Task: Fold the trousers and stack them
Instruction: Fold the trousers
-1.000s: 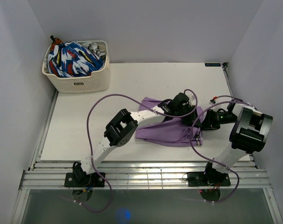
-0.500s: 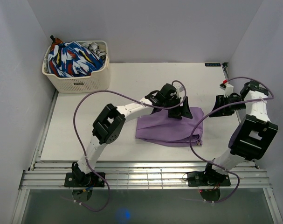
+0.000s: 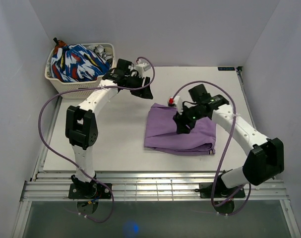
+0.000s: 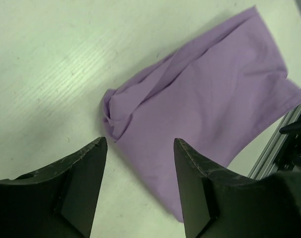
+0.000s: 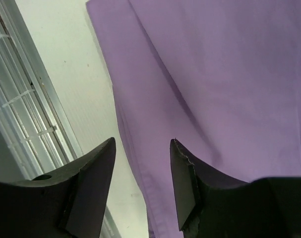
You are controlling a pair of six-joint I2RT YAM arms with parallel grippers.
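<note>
The folded purple trousers (image 3: 180,134) lie on the white table, right of centre. They also show in the left wrist view (image 4: 210,109) and the right wrist view (image 5: 214,84). My left gripper (image 3: 144,88) is open and empty, above the table to the upper left of the trousers, near the basket. My right gripper (image 3: 182,124) is open and empty, hovering over the middle of the trousers. In the right wrist view its fingers (image 5: 90,183) straddle the trousers' hemmed edge.
A white basket (image 3: 83,87) holding colourful clothes (image 3: 77,62) stands at the back left of the table (image 3: 100,144). A slatted metal rail (image 3: 155,186) runs along the near edge. Purple cables loop from both arms.
My left gripper has left the trousers and swung up and left toward the basket. My right gripper has moved from the right edge to over the trousers. The trousers lie folded flatter.
</note>
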